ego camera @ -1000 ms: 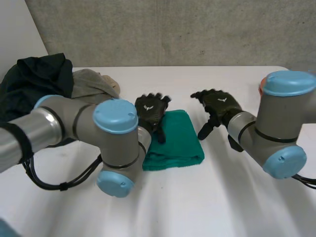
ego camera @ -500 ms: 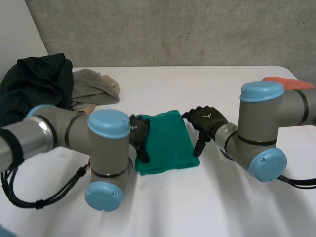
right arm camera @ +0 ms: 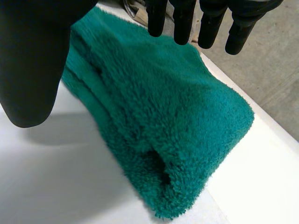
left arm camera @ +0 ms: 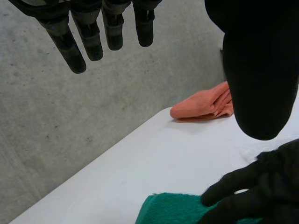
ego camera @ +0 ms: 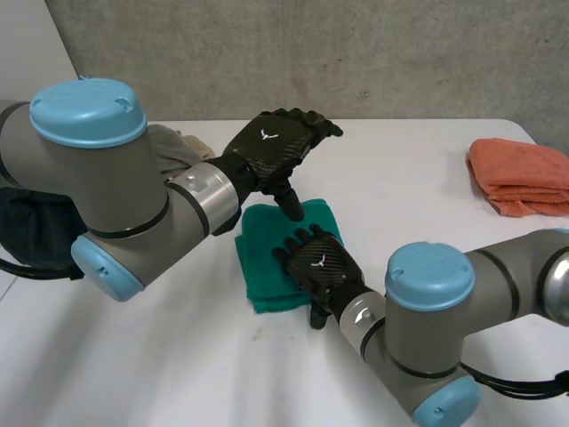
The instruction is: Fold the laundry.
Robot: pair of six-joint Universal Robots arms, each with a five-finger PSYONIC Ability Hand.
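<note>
White table (ego camera: 418,182), folded green towel (ego camera: 262,262), right hand (ego camera: 318,265) splayed over it, left hand (ego camera: 274,147) aloft, unclenched

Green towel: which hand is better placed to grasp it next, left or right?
Probably the right. The right hand is low over the folded green towel, its fingers open. The left hand is raised above the towel's far edge, fingers straight.

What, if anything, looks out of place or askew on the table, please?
Nothing is spilled or damaged. The green towel is folded but lies slightly skewed on the table. The orange towel sits neatly folded at the right; a beige cloth lies crumpled at the far left, not yet folded.
</note>
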